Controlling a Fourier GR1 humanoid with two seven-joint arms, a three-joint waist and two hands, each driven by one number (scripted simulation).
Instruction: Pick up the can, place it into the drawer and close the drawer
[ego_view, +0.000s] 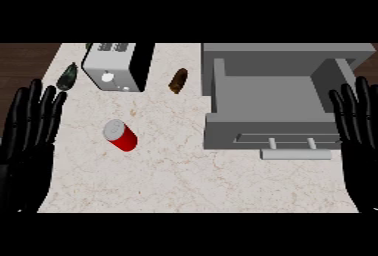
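Can (121, 135): red body, silver top, apparently upright on the table (184, 180), left of centre. Nothing touches it, and it is well apart from both hands.
Left hand (29, 132): at the view's left edge, resting. Its fingers are straight and slightly spread, pointing up the view, and they hold nothing.
Dark bottle (68, 76): lying near the far left corner, just beside the toaster.
Toaster (111, 67): pale box at the far side, beyond the can and clear of it.
Brown object (179, 81): small and oblong, between toaster and drawer. I cannot identify it.
Drawer (221, 130): grey and pulled open, its cavity facing up, right of the can.
Drawer handle (295, 154): pale bar on the front wall, at the near side.
Right hand (356, 117): at the view's right edge, resting. Its fingers are straight, slightly parted and hold nothing.
Step, as I judge it: nothing is grasped yet, so the reach for the can comes first.
Risk 1: a round can may tip or roll if my fingers meet it off-centre before curling round it.
Risk 2: carried too low, the can could strike the drawer's near or left wall.
Risk 3: set down leaning on a wall or standing above the rim, the can could jam the drawer when I push it shut.
Risk 4: a wide reach could sweep the toaster or the bottle.
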